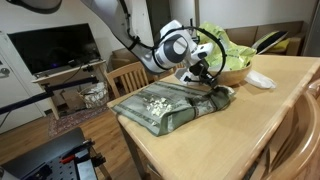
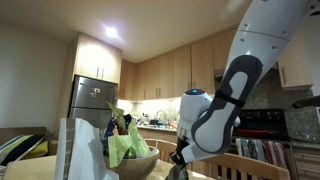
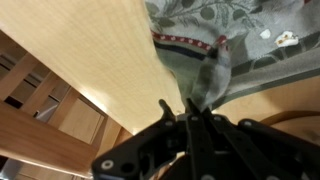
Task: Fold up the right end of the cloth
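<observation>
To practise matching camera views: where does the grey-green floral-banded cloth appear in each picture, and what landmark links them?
In an exterior view: the cloth lies mid-frame on the wooden table, one end at the pincer.
In an exterior view: at the bottom, hanging under the pincer, beside the bowl of green plastic bags.
Wrist view: upper right, an edge pinched in the pincer.
Shared landmark: the bowl in both exterior views; the table joins the wrist view.

In an exterior view the arm (image 2: 238,92) reaches down from the upper right to the gripper (image 2: 180,157), which is too dark and small to show how its jaws stand. Just left of the gripper sits a bowl (image 2: 146,162) of green plastic bags. A fridge (image 2: 90,100) and cabinets (image 2: 168,75) stand behind it, and a chair (image 2: 255,160) is to its right.
</observation>
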